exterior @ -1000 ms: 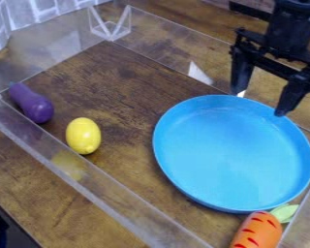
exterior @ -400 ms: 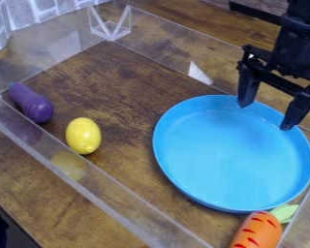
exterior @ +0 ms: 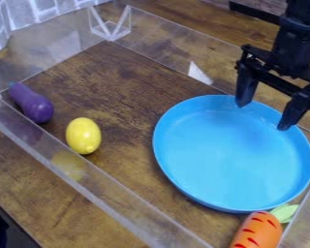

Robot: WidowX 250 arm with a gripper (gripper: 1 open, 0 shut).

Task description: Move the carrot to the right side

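Observation:
The carrot (exterior: pixel 258 232) is a small orange toy with darker stripes and a light-green top. It lies at the bottom right corner, just past the near rim of the blue plate (exterior: pixel 184 155), partly cut off by the frame edge. My gripper (exterior: pixel 269 109) hangs open and empty over the far right rim of the plate, fingers pointing down. It is well above and behind the carrot.
A yellow lemon-shaped toy (exterior: pixel 82 135) and a purple eggplant toy (exterior: pixel 30 103) lie on the wooden table at the left. Clear plastic walls (exterior: pixel 67 165) run along the front left and the back of the work area.
The gripper has moved slightly right and down over the plate's far rim compared with a second ago. It stays open. The carrot has not moved.

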